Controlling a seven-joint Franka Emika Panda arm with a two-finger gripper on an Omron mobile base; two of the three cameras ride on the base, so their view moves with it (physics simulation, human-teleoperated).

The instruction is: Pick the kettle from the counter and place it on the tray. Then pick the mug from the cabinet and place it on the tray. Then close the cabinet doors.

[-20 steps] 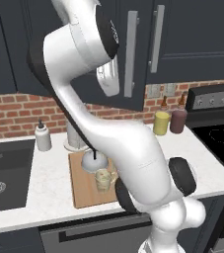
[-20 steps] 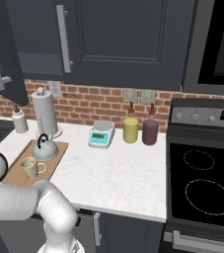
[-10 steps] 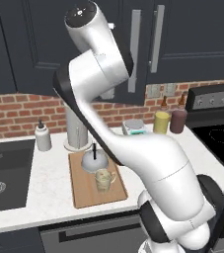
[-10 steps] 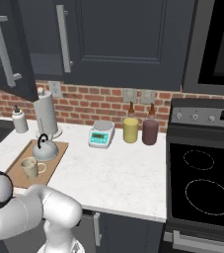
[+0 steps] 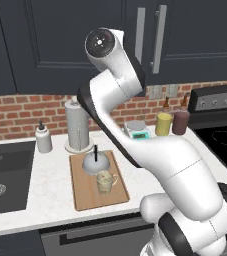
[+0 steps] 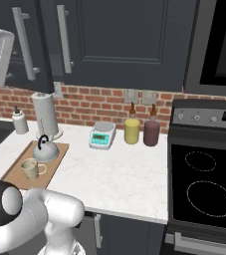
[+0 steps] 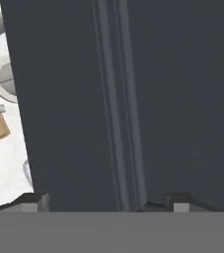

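1. The kettle (image 5: 95, 163) and the mug (image 5: 105, 181) are seen on the tray (image 5: 87, 192), near the counter's (image 5: 50, 192) front edge.
2. The gripper (image 7: 106, 200) is spread wide, nothing pinched, right against a cabinet door (image 7: 133, 99).

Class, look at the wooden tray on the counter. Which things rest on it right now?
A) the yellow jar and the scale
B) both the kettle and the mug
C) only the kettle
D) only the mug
B: the kettle and the mug both stand on the tray, the kettle behind the mug.
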